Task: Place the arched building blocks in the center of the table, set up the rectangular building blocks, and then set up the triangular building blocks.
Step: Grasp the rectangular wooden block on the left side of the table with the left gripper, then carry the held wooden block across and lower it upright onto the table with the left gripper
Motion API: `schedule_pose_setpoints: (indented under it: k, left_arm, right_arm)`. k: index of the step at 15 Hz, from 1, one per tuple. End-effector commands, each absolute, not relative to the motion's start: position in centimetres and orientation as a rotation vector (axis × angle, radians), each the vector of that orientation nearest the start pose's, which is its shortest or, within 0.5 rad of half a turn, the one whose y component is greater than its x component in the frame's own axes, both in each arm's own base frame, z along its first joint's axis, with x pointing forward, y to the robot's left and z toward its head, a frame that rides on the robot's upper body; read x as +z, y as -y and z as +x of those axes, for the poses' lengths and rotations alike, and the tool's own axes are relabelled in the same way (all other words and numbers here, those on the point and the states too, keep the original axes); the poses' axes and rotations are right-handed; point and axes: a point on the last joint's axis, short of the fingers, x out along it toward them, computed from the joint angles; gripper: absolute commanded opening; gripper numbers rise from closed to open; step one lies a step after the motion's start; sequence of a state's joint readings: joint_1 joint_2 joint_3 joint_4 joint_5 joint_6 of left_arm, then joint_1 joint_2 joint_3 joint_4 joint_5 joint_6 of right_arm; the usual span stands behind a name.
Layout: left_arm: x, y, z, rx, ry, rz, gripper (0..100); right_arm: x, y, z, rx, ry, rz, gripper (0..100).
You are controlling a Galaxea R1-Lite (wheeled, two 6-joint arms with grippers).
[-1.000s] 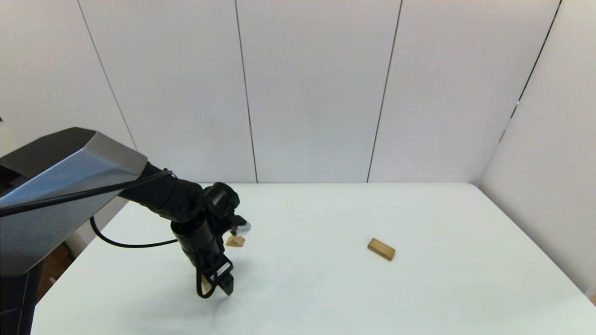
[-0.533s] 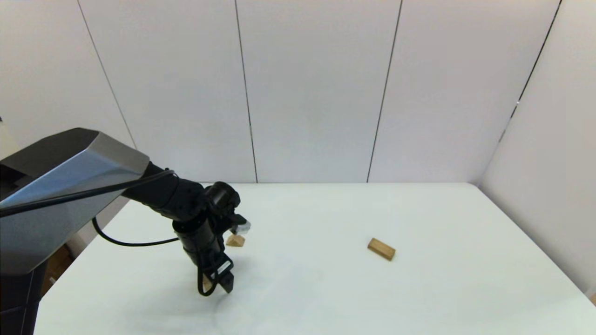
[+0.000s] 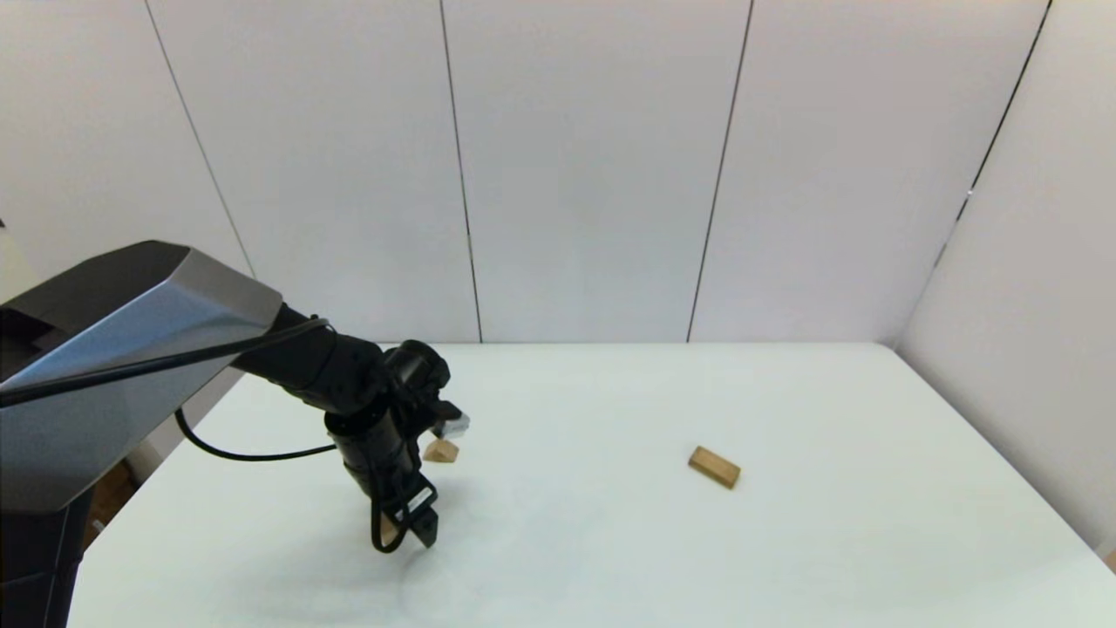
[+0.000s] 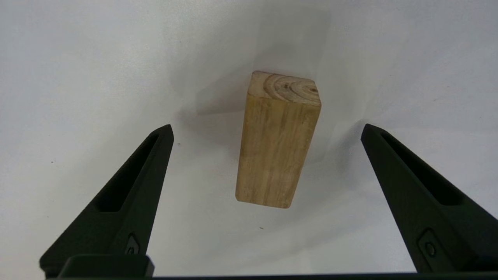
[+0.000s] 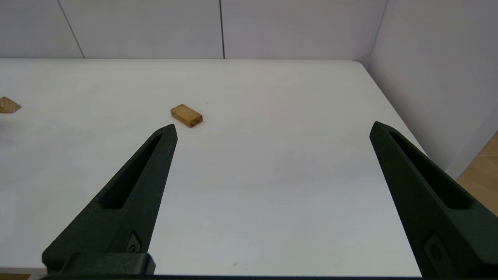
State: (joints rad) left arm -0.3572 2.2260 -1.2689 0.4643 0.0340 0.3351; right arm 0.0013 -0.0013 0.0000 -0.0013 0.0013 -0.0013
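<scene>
The left gripper (image 4: 265, 128) hangs over the arched block (image 4: 278, 140) on the worktop's (image 3: 610, 541) left, fingers (image 4: 132, 186) spread clear of it, while the right gripper's (image 5: 272, 128) fingers gape over bare surface.

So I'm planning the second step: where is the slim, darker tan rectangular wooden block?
In the head view the slim rectangular block lies flat on the white table, right of centre, alone, far from the left gripper.

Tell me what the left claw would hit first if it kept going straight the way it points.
Probably the arched block: it lies between the open left claw fingers, untouched. The white table sits right beneath it; depth is unclear.
</scene>
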Motion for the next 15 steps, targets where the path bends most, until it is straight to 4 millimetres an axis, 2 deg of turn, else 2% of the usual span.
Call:
schedule_pose_setpoints:
  k: [1,9,12,15]
  left_arm:
    - [3.8,12.4,33.8,-0.500,-1.354,0.553,0]
    - [3.2,12.4,33.9,-0.501,-1.365,0.554,0]
    - [3.9,12.8,33.7,-0.531,-1.339,0.581,0]
    - [5.1,14.4,33.7,-0.583,-1.282,0.629,0]
  right_arm:
    - [7.6,0.0,-2.3,0.003,0.003,-0.002,100]
    - [7.6,0.0,-2.3,0.003,0.003,-0.002,100]
    - [7.6,0.0,-2.3,0.003,0.003,-0.002,100]
    - [7.6,0.0,-2.3,0.003,0.003,-0.002,100]
